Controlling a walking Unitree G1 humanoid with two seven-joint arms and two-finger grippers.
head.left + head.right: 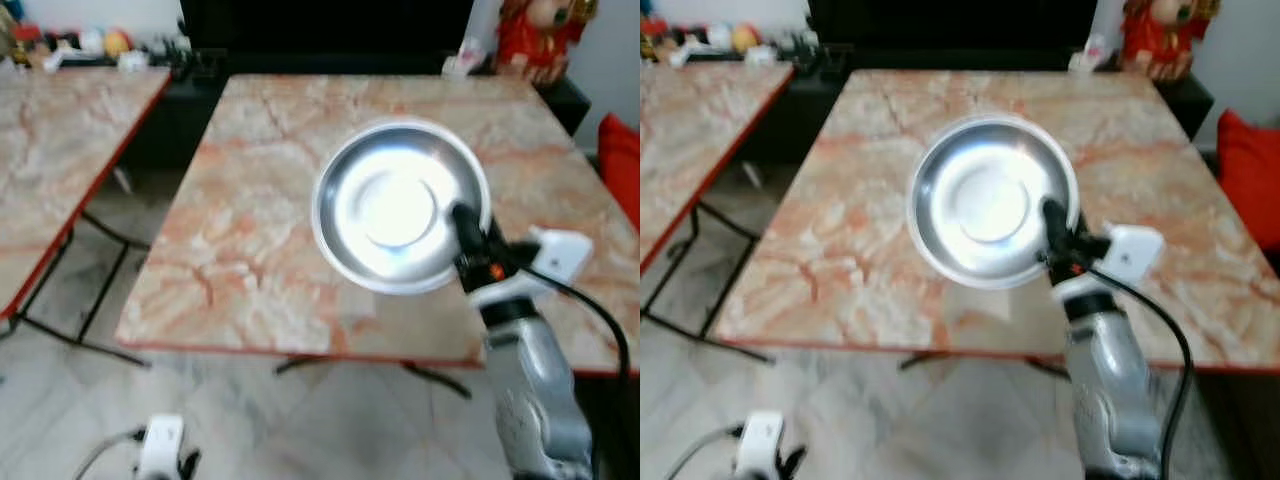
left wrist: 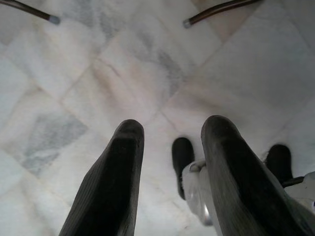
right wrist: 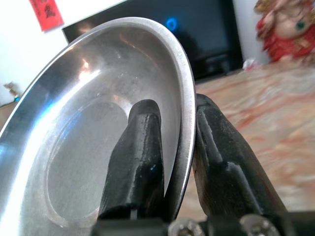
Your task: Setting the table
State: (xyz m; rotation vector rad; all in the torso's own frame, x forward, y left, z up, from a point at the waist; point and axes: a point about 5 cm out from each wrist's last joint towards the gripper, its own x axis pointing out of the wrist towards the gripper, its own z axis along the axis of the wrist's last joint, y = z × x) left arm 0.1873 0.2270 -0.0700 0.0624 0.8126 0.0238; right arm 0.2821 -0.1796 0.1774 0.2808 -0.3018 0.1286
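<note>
Gripping the rim of a steel plate, the right gripper has one black finger inside the dish and the other pressed against its outer wall, as the right wrist view shows plainly. The hold sits at about four o'clock on the plate, which hangs over the middle of the marble-patterned bench, toward its near edge; it is clear of the top. A second bench of the same pattern stands at nine o'clock, apart from the first. A red figurine sits beyond the far edge at one o'clock. The left gripper hangs low over the pale tiled floor, its fingers parted with nothing between them.
</note>
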